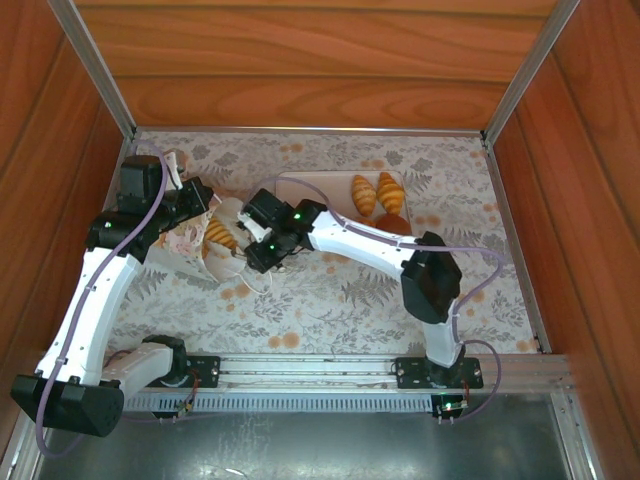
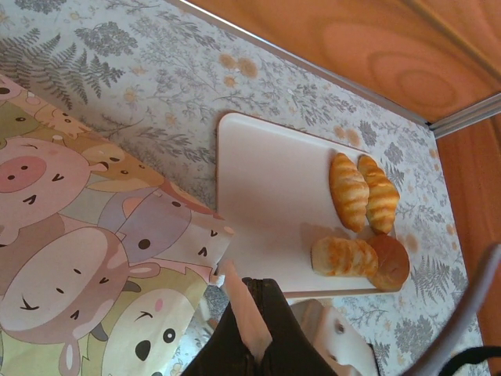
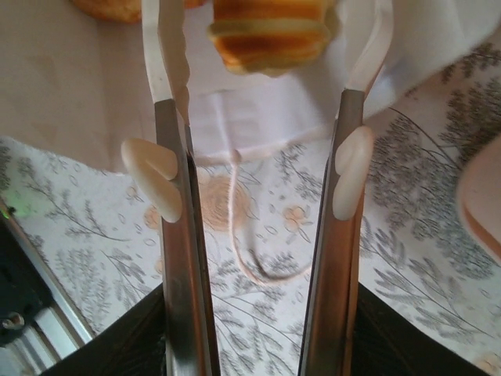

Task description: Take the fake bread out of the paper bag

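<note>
Fake bread, one croissant, lies in the mouth of the paper bag at far left, left gripper pinched shut on the rim. Right gripper straddles it, jaws spread: close squarely across the ridges, draw straight out, mind the cord handle. Rightward, the tray holds four pastries. Floral cloth underneath, wood walls close around.

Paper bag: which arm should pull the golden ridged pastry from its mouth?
Right, probably. The right gripper stands open around the golden ridged pastry inside the cartoon-printed paper bag; the left gripper is shut on its edge.
</note>
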You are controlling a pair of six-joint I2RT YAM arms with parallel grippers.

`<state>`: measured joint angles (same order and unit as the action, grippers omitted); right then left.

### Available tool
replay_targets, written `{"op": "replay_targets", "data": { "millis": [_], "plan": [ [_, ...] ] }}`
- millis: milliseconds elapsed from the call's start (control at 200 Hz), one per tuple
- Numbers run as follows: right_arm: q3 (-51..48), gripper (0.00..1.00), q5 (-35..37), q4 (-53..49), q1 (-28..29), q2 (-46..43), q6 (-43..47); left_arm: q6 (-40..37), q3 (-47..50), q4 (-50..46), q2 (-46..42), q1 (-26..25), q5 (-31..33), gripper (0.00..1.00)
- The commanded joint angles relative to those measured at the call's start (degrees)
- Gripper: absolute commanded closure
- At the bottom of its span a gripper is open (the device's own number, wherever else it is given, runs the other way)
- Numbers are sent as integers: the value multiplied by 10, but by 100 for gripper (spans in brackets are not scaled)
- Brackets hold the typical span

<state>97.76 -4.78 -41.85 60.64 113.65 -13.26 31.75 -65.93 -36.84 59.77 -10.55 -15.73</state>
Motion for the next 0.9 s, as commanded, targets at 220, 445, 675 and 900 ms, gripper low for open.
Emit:
{"op": "replay_targets", "data": {
  "millis": [220, 445, 675, 900],
  "plan": [
    [126, 44, 36, -119, -2, 85, 12, -4, -4, 15, -6, -3, -10, 100],
    [79, 56, -8, -63, -3, 45, 11, -5, 0, 15, -8, -3, -7, 100],
    [22, 59, 13, -37, -3, -24, 20, -6, 0, 15, -7, -3, -6, 100],
    [-46, 57, 1, -25, -2, -95, 73, -4, -3, 17, -4, -3, -5, 100]
  ]
}}
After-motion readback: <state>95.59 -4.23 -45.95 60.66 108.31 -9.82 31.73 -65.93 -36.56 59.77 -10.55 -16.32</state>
